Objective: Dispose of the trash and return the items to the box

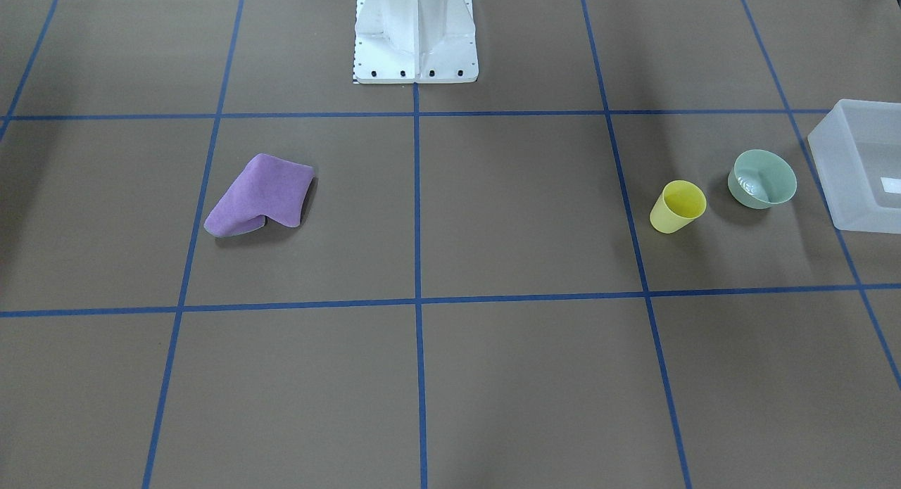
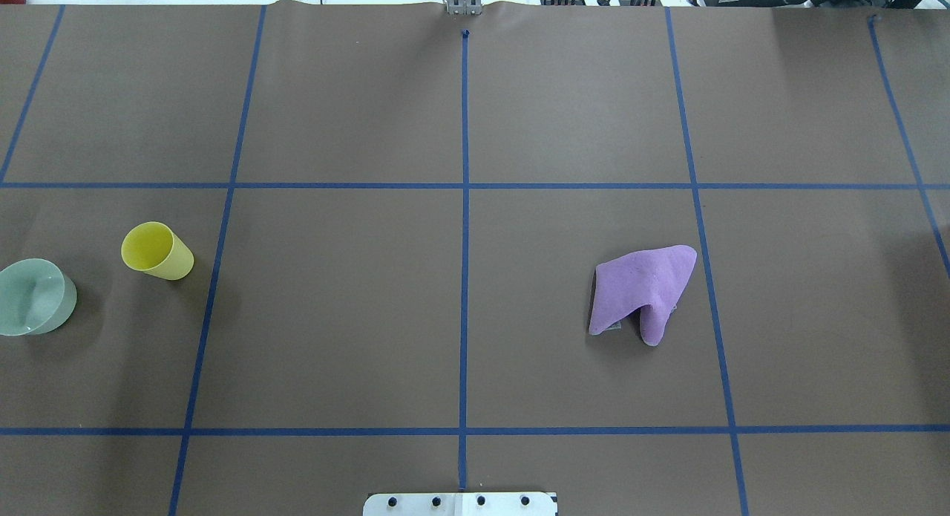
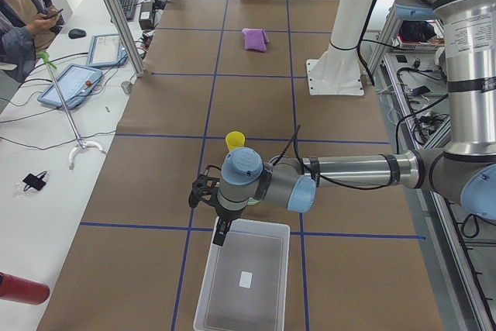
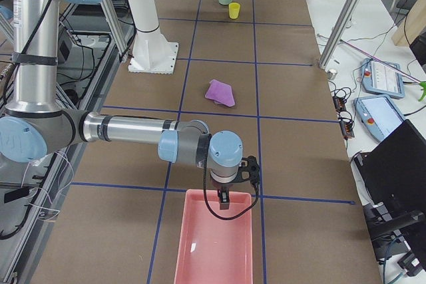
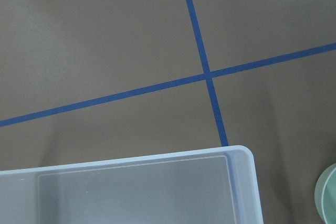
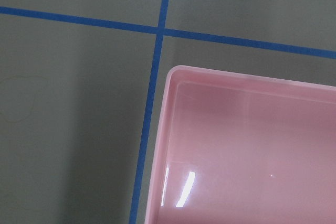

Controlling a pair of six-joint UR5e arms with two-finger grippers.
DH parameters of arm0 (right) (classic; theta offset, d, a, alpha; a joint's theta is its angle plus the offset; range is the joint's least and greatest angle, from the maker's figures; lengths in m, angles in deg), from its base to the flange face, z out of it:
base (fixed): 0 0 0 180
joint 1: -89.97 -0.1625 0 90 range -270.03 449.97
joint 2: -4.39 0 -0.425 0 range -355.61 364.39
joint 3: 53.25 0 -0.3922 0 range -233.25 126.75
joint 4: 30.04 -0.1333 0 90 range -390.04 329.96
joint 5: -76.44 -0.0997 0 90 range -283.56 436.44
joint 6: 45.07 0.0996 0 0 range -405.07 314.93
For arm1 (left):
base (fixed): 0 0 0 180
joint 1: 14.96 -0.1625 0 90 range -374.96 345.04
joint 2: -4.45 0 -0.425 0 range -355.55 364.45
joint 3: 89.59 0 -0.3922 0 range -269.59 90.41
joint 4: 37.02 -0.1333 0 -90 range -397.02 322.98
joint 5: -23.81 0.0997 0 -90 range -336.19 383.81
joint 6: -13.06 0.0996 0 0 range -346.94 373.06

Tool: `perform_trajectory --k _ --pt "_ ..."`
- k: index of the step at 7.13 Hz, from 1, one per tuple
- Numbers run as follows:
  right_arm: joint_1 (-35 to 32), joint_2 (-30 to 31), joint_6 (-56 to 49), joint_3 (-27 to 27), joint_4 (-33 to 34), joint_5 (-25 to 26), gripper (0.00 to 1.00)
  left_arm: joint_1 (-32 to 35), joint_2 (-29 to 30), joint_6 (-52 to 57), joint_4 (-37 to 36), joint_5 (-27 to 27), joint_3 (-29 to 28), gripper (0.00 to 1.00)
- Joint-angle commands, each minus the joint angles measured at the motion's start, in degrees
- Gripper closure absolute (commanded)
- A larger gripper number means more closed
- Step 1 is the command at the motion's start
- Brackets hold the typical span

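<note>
The yellow cup [image 1: 678, 206] stands upright beside the mint-green bowl [image 1: 762, 179], both empty, on the table next to the translucent box [image 1: 866, 218]. The box is empty but for its white label. In the exterior left view my left gripper [image 3: 219, 232] hangs over the box's near rim [image 3: 203, 288], apart from cup and bowl; I cannot tell whether it is open or shut. In the exterior right view my right gripper [image 4: 224, 199] hangs over a pink bin [image 4: 183, 231]; I cannot tell its state either. No fingers show in the wrist views.
A crumpled purple cloth [image 1: 260, 195] lies on the table's other half, toward the pink bin. The white bolted pedestal [image 1: 415, 35] stands at the robot's edge, mid-table. Blue tape lines grid the brown surface. An operator sits beyond the table's far side.
</note>
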Motion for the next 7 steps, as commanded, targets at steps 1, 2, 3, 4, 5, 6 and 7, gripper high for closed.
perform_trajectory --k 1,2,3,4,5,6,7 --pt "0.1 0.2 -0.6 0.1 -0.2 1.5 0.0 -0.1 -0.8 0.0 -0.4 -0.1 0.0 0.02" --pt "0.1 0.3 -0.6 -0.1 -0.4 3.1 0.0 0.0 -2.4 0.0 -0.1 -0.1 0.0 0.02" --pt "0.1 0.3 -0.6 -0.1 -0.3 3.1 0.0 -0.2 -1.9 -0.2 -0.3 -0.1 0.0 0.02" --pt "0.1 0.2 -0.6 0.0 -0.4 3.4 0.0 -0.3 -1.9 -0.7 -0.8 -1.3 -0.2 0.02" --pt "0.1 0.4 -0.6 0.0 -0.4 3.4 0.0 -0.3 -1.9 -8.1 -0.3 -7.7 -0.6 0.02" --pt "0.1 0.3 -0.6 -0.1 -0.5 3.4 0.0 -0.4 -1.9 -11.4 -0.2 -10.2 -0.2 0.02" --pt "0.1 0.2 -0.4 0.0 -0.5 3.5 0.0 -0.4 -1.9 -12.0 -0.3 -10.8 -0.1 0.02"
